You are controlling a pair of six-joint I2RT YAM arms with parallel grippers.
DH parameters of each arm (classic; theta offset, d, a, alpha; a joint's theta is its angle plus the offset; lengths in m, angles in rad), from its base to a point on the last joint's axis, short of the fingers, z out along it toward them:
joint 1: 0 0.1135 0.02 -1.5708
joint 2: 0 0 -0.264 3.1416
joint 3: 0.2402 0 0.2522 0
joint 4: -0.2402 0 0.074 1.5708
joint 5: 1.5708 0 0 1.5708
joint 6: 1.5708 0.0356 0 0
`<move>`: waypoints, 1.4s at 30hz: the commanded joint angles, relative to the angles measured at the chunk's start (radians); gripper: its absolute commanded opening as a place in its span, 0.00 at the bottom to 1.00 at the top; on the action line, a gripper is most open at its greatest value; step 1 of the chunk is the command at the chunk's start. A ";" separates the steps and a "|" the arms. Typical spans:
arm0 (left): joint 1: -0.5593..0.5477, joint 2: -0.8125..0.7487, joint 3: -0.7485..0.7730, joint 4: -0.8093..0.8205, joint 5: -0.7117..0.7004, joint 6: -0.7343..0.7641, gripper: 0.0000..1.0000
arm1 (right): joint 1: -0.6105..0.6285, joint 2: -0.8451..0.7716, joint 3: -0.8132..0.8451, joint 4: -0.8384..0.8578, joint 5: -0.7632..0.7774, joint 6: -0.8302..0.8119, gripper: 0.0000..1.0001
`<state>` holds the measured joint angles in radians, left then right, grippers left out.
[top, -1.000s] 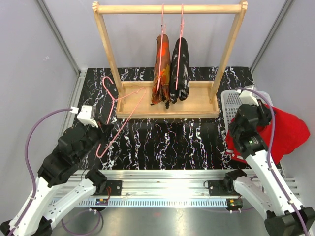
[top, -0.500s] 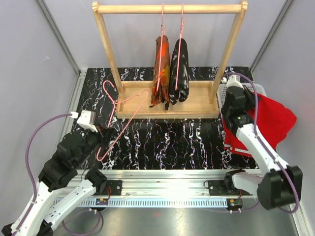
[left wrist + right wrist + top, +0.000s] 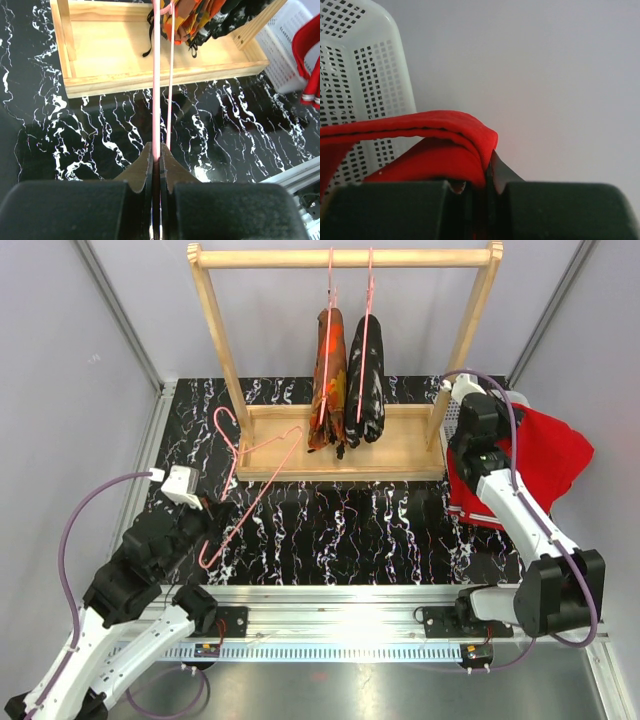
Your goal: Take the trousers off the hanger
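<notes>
My left gripper (image 3: 212, 522) is shut on the thin wire of an empty pink hanger (image 3: 252, 475), whose hook is up in the air, left of the rack's base; the wire (image 3: 156, 75) runs straight out from between the closed jaws. My right gripper (image 3: 497, 418) is shut on the plain red trousers (image 3: 545, 455) and holds them up at the right, beside the rack's right post. The red cloth (image 3: 420, 145) is pinched between the jaws. The camouflage trousers (image 3: 328, 380) and the black speckled trousers (image 3: 366, 380) hang on pink hangers from the rack's rail.
The wooden rack (image 3: 340, 257) stands on its tray base (image 3: 400, 445) at the back middle. A white perforated basket (image 3: 455, 425) sits at the right behind my right arm, mostly hidden by arm and cloth; it also shows in the right wrist view (image 3: 360, 75). Grey walls close in on both sides.
My right gripper has moved back and left with the red trousers, carrying them toward the rack's right post and the basket. The left gripper and hanger have shifted slightly.
</notes>
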<state>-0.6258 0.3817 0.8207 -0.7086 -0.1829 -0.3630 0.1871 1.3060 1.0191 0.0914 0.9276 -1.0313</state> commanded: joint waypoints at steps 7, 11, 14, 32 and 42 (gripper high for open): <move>0.000 -0.013 -0.009 0.060 -0.007 0.006 0.00 | -0.002 0.026 0.196 0.123 -0.062 -0.156 0.00; 0.000 -0.017 -0.015 0.052 -0.013 0.004 0.00 | 0.000 -0.025 0.226 0.097 -0.041 -0.153 0.00; 0.000 -0.010 -0.015 0.054 -0.013 0.006 0.00 | -0.002 -0.082 0.236 0.079 -0.039 -0.159 0.00; 0.000 -0.030 -0.012 0.035 -0.012 0.006 0.00 | -0.095 0.059 0.414 0.359 -0.147 -0.441 0.00; 0.000 -0.021 -0.018 0.049 0.011 0.010 0.00 | -0.163 0.182 0.394 0.387 -0.323 -0.483 0.00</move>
<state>-0.6258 0.3573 0.8066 -0.7120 -0.1890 -0.3630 0.0311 1.5021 1.3750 0.3264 0.7067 -1.4422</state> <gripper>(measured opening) 0.030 0.099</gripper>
